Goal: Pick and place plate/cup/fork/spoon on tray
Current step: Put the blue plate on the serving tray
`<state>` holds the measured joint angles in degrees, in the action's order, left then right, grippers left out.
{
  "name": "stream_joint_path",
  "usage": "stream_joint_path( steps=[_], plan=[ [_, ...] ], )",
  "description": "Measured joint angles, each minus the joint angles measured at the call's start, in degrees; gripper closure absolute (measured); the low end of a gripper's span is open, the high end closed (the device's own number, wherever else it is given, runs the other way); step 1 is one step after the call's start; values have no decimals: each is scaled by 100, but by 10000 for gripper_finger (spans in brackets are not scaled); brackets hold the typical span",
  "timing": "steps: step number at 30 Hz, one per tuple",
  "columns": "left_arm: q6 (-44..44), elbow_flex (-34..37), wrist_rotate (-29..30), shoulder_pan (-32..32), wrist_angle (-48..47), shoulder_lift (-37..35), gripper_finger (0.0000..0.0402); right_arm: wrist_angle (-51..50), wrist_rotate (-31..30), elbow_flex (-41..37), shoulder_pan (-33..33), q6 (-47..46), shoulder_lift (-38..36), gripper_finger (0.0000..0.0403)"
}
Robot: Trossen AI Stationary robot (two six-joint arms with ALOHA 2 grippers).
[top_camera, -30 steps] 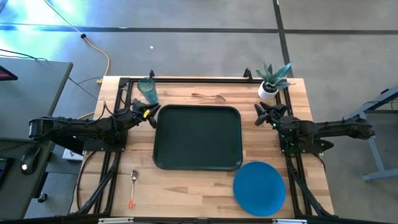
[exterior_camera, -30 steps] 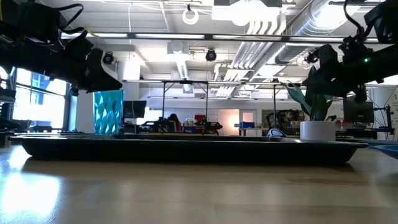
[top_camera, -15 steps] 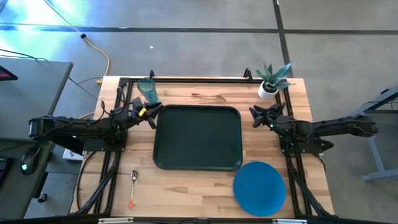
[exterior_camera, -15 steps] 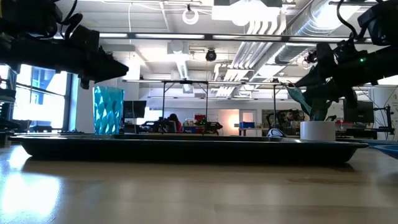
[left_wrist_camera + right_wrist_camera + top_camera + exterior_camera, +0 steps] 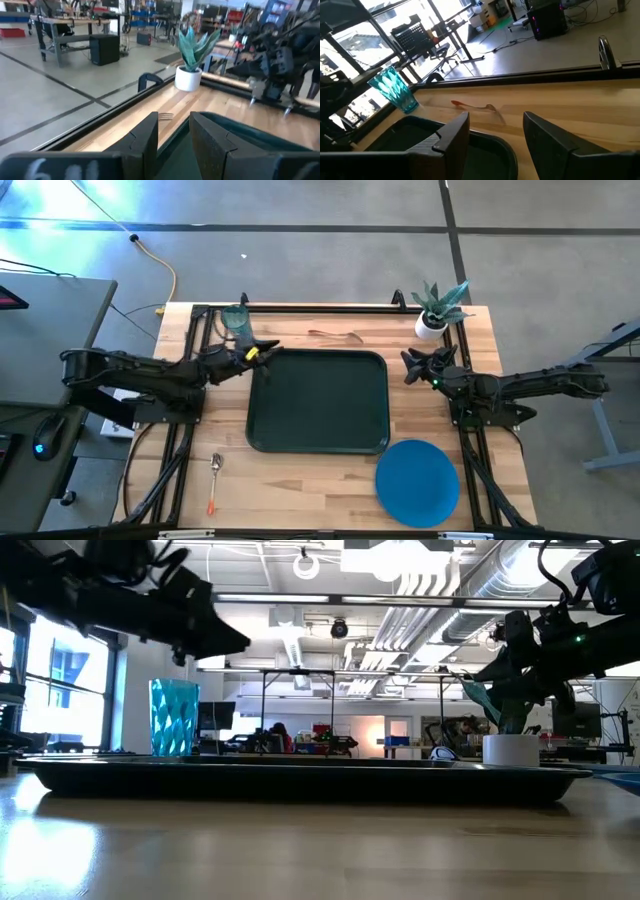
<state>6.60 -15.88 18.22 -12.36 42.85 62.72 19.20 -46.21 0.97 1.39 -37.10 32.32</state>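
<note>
- The jaws of the left gripper stand a little apart and hold nothing. It hangs over the tray's corner, just beside the cup.
- The jaws of the right gripper stand wider apart and also hold nothing. It hangs over the bare wood between the tray and the white plant pot.
- The fork lies on the wood just past the tray's far edge, between the two grippers. The right wrist view looks straight at it.
- The spoon lies on the near left side of the table, well apart from both grippers.
- The plate sits at the near right corner, just touching the tray's corner or very close to it. I cannot tell which.
- Nothing is on the tray yet.
- I think the left arm could bump the cup and knock it over, because the cup is tall, light and so near.
- I think the fork may be hard to pick up. It is thin and flat, so the fingers could slide over it or push it away.
- The right arm could hit the plant pot if it swings back.
- The plate's edge hangs close to the table edge, so a push could send it off.
- I see no words or labels that I can read.
</note>
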Motion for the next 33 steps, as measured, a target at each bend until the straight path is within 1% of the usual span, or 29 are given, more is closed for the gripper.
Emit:
stream_joint_path(
  steps=[3,7,10,12,15,18,20,21,24,27,30,33],
  plan=[
    [-128,-395,-23,0,0,619,298,-4,136,0,0,2,0,226],
    [-171,-974,-388,2,6,1418,298,-20,611,0,0,0,0,226],
    [24,-1444,-709,2,15,1978,298,-118,1077,0,-2,-3,0,226],
    [341,-1751,-874,28,36,2337,298,-214,1256,2,-2,-44,0,226],
    [748,-2243,-1138,152,43,2948,298,-354,1287,2,-4,-184,0,226],
    [781,-2681,-1375,364,28,3547,298,-429,1267,2,-4,-342,0,226],
    [781,-2947,-1384,513,21,3900,298,-530,1298,10,-4,-467,0,226],
    [781,-3060,-1390,578,19,4046,298,-735,1365,66,-4,-583,0,226],
    [781,-3347,-1613,723,-2,4386,298,-1842,1671,458,-21,-938,131,231],
    [784,-3579,-2170,779,7,4576,298,-2863,1801,927,-175,-1173,494,242],
    [940,-3721,-2644,800,2,4627,298,-3204,1816,1343,-399,-1193,943,254],
    [1134,-3784,-2844,847,35,4606,298,-3283,1869,1650,-606,-1069,1431,262]
  ],
)
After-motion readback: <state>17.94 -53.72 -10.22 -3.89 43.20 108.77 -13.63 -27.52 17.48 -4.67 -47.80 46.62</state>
